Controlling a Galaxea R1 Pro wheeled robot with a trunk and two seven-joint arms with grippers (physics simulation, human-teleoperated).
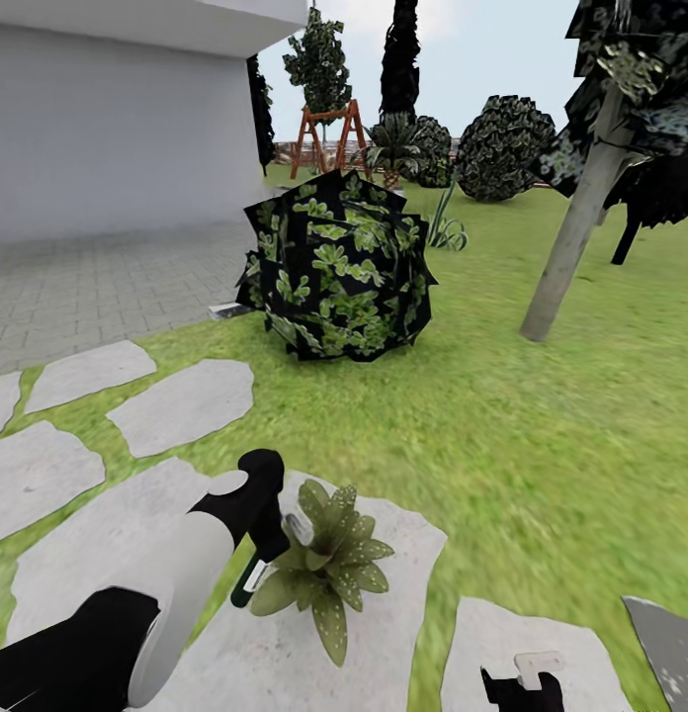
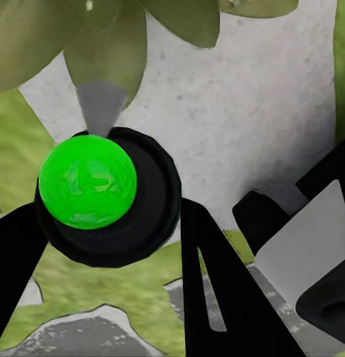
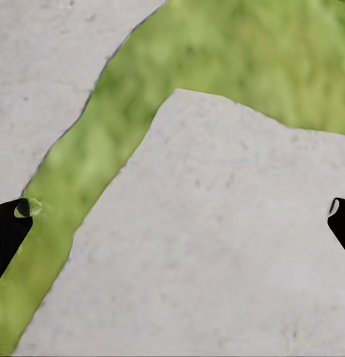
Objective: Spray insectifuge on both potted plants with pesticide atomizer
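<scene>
Green-capped, the atomizer point(image 2: 91, 193) sits clamped in our left fingers point(image 2: 217, 297), nozzle aimed at the potted plant point(image 1: 329, 564) low in frame, while our right fingers point(image 3: 9, 230) gape wide, empty.

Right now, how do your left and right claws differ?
The left claw is shut on the atomizer, its green-topped nozzle aimed at the potted plant; the right claw is open and holds nothing. The left hangs beside the plant's leaves; the right hangs over a bare stepping slab and grass. Both have black fingers.
</scene>
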